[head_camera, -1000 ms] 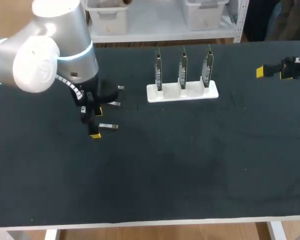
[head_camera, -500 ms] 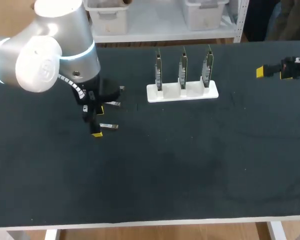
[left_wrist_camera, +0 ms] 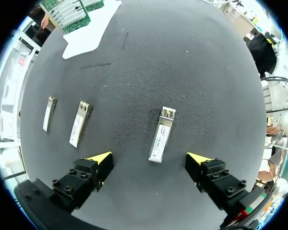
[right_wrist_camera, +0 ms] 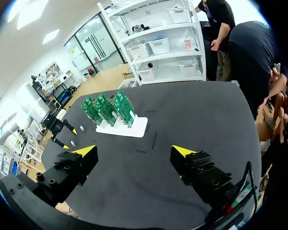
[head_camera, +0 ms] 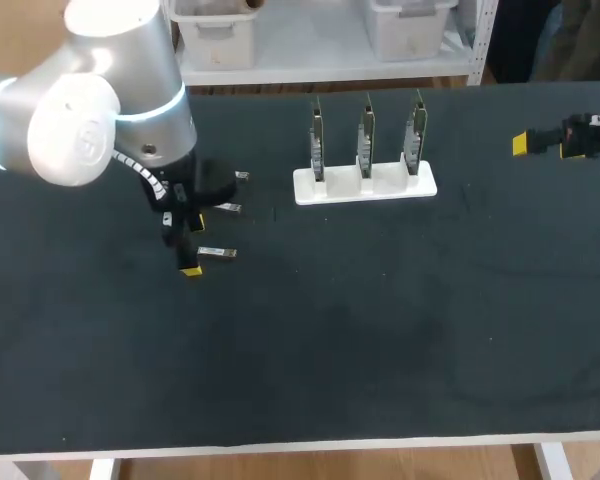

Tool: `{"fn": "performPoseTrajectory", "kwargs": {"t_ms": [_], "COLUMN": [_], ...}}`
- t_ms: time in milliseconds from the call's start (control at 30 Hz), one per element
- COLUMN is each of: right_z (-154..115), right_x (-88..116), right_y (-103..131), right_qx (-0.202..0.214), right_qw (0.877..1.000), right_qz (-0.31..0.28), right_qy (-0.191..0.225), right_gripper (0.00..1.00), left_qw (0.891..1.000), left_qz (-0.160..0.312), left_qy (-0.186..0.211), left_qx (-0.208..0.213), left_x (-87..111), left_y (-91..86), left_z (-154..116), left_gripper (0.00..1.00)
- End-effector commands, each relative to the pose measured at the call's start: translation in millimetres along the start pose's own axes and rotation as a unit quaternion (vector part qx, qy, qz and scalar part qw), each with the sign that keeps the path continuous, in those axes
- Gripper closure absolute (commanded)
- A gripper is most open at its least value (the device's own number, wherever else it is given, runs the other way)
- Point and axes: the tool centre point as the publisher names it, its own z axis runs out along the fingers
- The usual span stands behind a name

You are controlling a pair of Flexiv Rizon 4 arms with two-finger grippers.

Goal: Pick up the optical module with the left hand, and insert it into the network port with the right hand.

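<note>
Three silver optical modules lie on the black table at the left. The nearest module [left_wrist_camera: 161, 134] [head_camera: 217, 252] lies flat between and just ahead of the yellow tips of my left gripper [left_wrist_camera: 149, 158] [head_camera: 190, 250], which hangs open over it without touching. Two more modules [left_wrist_camera: 79, 123] [left_wrist_camera: 49, 113] lie beside it. A white stand [head_camera: 365, 184] [right_wrist_camera: 123, 126] holds three upright green network cards [head_camera: 366, 138] [right_wrist_camera: 106, 109] at the back middle. My right gripper [right_wrist_camera: 133, 152] [head_camera: 525, 143] is open and empty near the table's right edge, far from the stand.
The black mat [head_camera: 380, 330] stretches bare from the stand toward the front edge. Spare modules [head_camera: 228, 208] [head_camera: 242, 176] lie beside my left gripper.
My left arm wobbled slightly right and back again; the modules and the right arm stay where they were.
</note>
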Motion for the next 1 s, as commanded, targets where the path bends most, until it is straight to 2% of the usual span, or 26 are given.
{"fn": "performPoseTrajectory", "kwargs": {"t_ms": [33,400,433,467,500,567,633,700,767,833,900,933,1000], "right_z": [0.0,0.0,0.0,0.0,0.0,0.0,0.0,0.0,0.0,0.0,0.0,0.0,0.0], "right_x": [0.0,0.0,0.0,0.0,0.0,0.0,0.0,0.0,0.0,0.0,0.0,0.0,0.0], "right_y": [0.0,0.0,0.0,0.0,0.0,0.0,0.0,0.0,0.0,0.0,0.0,0.0,0.0], "right_qx": [0.0,0.0,0.0,0.0,0.0,0.0,0.0,0.0,0.0,0.0,0.0,0.0,0.0], "right_qw": [1.0,1.0,1.0,1.0,1.0,1.0,1.0,1.0,1.0,1.0,1.0,1.0,1.0], "right_qz": [0.0,0.0,0.0,0.0,0.0,0.0,0.0,0.0,0.0,0.0,0.0,0.0,0.0], "right_qy": [0.0,0.0,0.0,0.0,0.0,0.0,0.0,0.0,0.0,0.0,0.0,0.0,0.0], "right_gripper": [0.0,0.0,0.0,0.0,0.0,0.0,0.0,0.0,0.0,0.0,0.0,0.0,0.0], "left_qw": [1.0,1.0,1.0,1.0,1.0,1.0,1.0,1.0,1.0,1.0,1.0,1.0,1.0], "left_qz": [0.002,0.005,0.007,0.007,0.008,0.008,0.006,0.006,0.006,0.007,0.009,0.009,0.009], "left_qy": [0.002,-0.005,-0.006,-0.005,-0.005,-0.005,-0.006,-0.007,-0.009,-0.01,-0.01,-0.01,-0.01], "left_qx": [0.003,0.01,0.011,0.012,0.012,0.014,0.015,0.016,0.018,0.019,0.021,0.021,0.021], "left_x": [0.8,0.7,0.7,0.7,0.7,0.7,0.6,0.3,-0.2,-0.8,-0.9,-1.0,-0.9], "left_y": [1.6,-0.1,-0.5,-0.7,-0.9,-1.6,-2.5,-3.4,-4.4,-5.3,-6.0,-6.3,-6.9], "left_z": [2.6,5.3,5.6,6.0,6.3,7.4,8.3,9.3,10.6,11.2,11.8,11.9,11.9], "left_gripper": [0.0,0.0,0.15,0.55,0.7,0.79,0.71,0.77,0.75,0.77,0.86,1.0,1.0]}}
